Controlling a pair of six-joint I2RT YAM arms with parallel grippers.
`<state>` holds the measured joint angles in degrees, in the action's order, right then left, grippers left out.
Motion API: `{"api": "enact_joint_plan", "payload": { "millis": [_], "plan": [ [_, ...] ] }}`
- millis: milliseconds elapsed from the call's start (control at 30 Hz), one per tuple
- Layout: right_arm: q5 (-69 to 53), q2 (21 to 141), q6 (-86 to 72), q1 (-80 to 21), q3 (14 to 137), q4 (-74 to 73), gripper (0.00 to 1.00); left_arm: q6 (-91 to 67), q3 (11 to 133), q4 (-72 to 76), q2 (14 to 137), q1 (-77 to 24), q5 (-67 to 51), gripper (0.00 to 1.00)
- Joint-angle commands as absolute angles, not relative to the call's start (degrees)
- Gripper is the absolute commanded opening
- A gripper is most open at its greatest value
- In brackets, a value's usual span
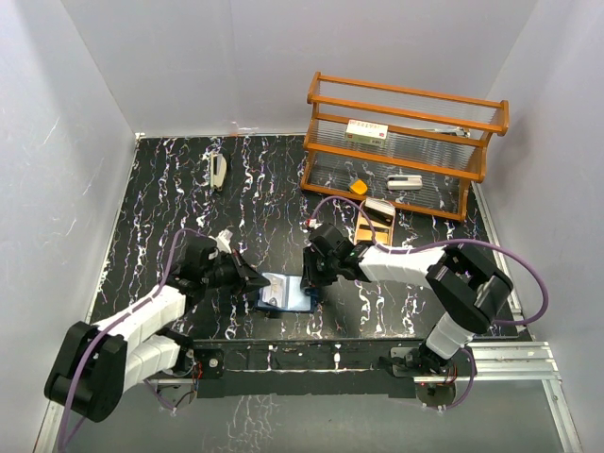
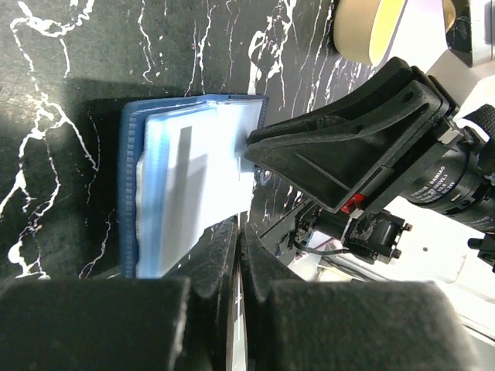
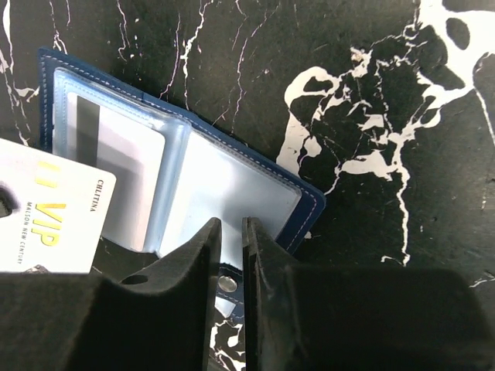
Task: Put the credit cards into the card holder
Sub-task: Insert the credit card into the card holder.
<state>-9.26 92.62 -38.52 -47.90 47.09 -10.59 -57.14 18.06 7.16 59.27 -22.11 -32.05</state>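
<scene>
The navy card holder (image 1: 285, 293) lies open on the black marbled table, its pale blue sleeves up. It also shows in the left wrist view (image 2: 186, 178) and the right wrist view (image 3: 232, 185). My left gripper (image 1: 253, 281) (image 2: 240, 228) is shut on a white credit card (image 3: 50, 224) with gold "VIP" print, held at the holder's left side over a sleeve. My right gripper (image 1: 310, 282) (image 3: 230, 224) is closing, with a slim gap between its fingers. It rests on the holder's right edge by the snap tab (image 3: 226, 282). Another card with a grey stripe sits inside a sleeve (image 3: 108, 147).
A wooden shelf rack (image 1: 401, 142) with small items stands at the back right. In front of it lies a gold tray (image 1: 376, 219) (image 2: 363, 31) with a card on it. A white stapler-like object (image 1: 218, 171) lies at the back left. White walls enclose the table.
</scene>
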Motion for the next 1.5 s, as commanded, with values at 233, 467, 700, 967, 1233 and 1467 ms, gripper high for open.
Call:
{"api": "enact_joint_plan", "payload": {
  "millis": [233, 467, 700, 967, 1233, 1467],
  "plan": [
    [-4.4, 91.3, -35.9, -48.6, 44.8, -10.8, 0.14, -57.9, 18.4, 22.5, 67.2, -22.4, -41.2, 0.00],
    [-5.2, 90.8, -37.1, -48.9, 44.5, -10.2, 0.14, -56.3, 20.0, 25.7, 74.2, -22.7, -43.0, 0.00],
    [-3.7, 91.2, -37.1, -49.3, 45.8, -11.5, 0.14, -52.2, 19.6, 22.5, 76.8, -23.0, -39.1, 0.00],
    [-2.7, 89.8, -37.9, -49.4, 44.2, -11.4, 0.14, -52.5, 18.2, 24.1, 80.2, -23.1, -36.9, 0.00],
    [-2.7, 90.4, -38.8, -49.6, 43.4, -10.6, 0.15, -50.8, 19.0, 22.1, 81.3, -23.8, -33.0, 0.00],
    [-2.3, 89.6, -40.2, -50.2, 41.7, -9.2, 0.14, -53.5, 18.1, 29.9, 84.1, -25.0, -33.7, 0.00]
  ]
}}
